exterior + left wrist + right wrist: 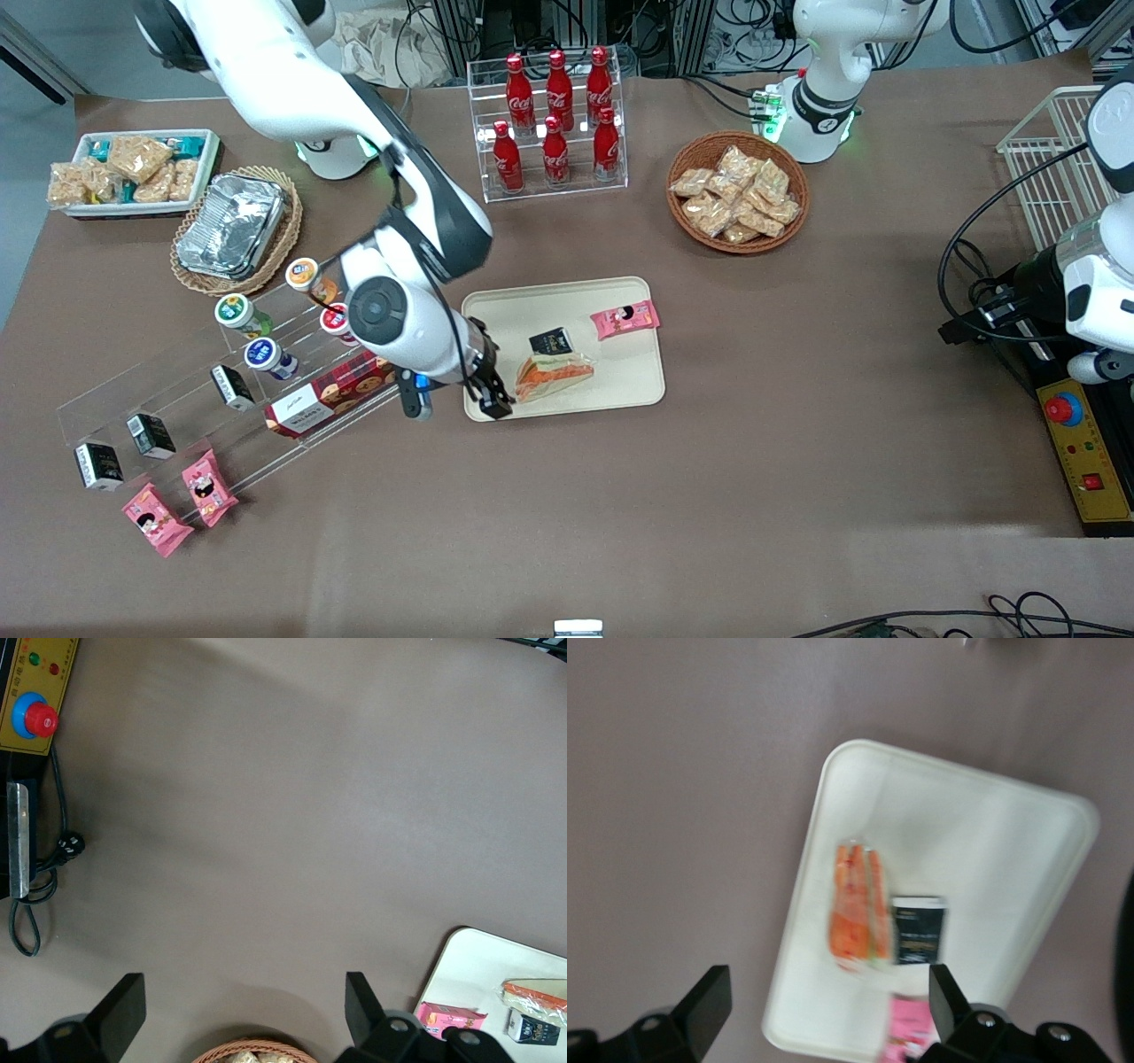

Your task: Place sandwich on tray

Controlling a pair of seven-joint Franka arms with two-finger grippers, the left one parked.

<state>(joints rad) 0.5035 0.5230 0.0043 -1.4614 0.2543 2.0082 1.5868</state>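
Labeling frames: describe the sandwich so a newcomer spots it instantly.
Find the tray mid-table; the open gripper hangs at its edge. The sandwich lies on it beside a small black carton: the only wedge with orange filling.

Matt brown table cover [797, 425], smooth matt cream tray [567, 301], sandwich [551, 375] in glossy clear plastic wrap, crinkled shiny foil container [232, 226] (on woven wicker), black open-fingered gripper [489, 390] above tray edge.
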